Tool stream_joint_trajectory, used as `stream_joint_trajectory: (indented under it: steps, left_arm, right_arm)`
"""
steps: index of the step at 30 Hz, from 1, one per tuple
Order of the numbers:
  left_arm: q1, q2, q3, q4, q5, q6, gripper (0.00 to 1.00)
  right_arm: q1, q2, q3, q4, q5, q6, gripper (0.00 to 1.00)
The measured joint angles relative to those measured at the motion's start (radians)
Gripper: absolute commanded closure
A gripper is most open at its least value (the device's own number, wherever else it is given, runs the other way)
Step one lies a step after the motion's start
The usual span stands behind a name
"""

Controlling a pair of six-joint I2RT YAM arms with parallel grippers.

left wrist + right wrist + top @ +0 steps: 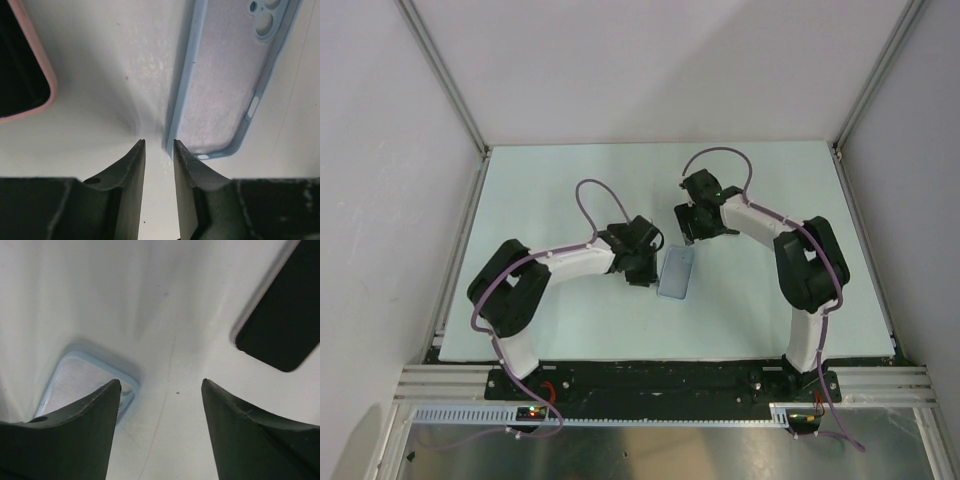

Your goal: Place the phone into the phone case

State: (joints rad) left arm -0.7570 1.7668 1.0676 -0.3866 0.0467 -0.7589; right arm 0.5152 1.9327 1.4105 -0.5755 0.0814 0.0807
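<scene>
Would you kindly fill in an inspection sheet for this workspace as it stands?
Surface: pale table, flat and matte.
Job's things: phone case lies open side up with nothing in it; phone lies flat, apart from it.
Clutter: pink-rimmed slab, left of the case in the left wrist view.
End effectors: left end effector narrowly open, holding nothing, at the case's near corner; right end effector wide open, holding nothing, by the case's other end.
Cables: purple cables loop along both arms, off the job's things.
Surroundings: white walls, aluminium frame.
</scene>
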Motion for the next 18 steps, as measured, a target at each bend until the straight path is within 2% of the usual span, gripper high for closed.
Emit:
stream_joint_trajectory:
  steps: [8,18]
  left_arm:
    - [-0.066,0.029,0.008,0.001,0.001,-0.005,0.67]
    - [-0.123,0.045,0.031,0.004,0.014,-0.021,0.68]
  right_arm:
    - [-0.117,-0.036,0.002,-0.016,0.117,0.166,0.11]
    - [-0.221,-0.037,0.002,0.039,0.126,0.238,0.01]
